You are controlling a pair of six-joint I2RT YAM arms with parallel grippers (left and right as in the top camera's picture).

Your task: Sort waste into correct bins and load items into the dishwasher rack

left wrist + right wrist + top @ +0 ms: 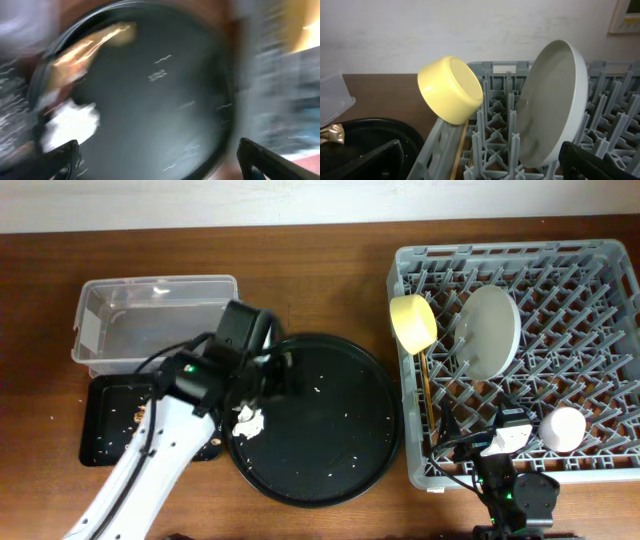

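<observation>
Grey plastic forms the dishwasher rack (600,290), which we see at the right side of the wooden desk (330,270). In it the pale grey-green plate (490,330) stands on its edge between the pegs, leaning a little. The small yellow bowl (412,320) lies on its side on the left rim of the rack, with its bottom turned to the right wrist camera. The wooden chopsticks (428,395) lie along the same left side, just in front of the bowl, and a small pale cup (565,430) sits near the front right of the rack. The right claw (480,155) hangs low over the near part of the rack, its two fingers spread wide with nothing between them. In the middle of the desk is the large round black tray (340,450), with some pale crumbs on it. The left arm reaches over the left part of this tray. The left wrist picture is much blurred, but we can see the left claw (159,147) spread open and empty above the tray. The crumpled white tissue (248,420) lies on the round tray near its left rim, just beside this claw. The gold-brown wrapper (331,134) also lies on the round tray, on the side toward the clear plastic tub (78,330). The tub stands at the far left of the desk. The shallow black rectangular tray (100,440) is directly in front of it, with small pale specks inside.
</observation>
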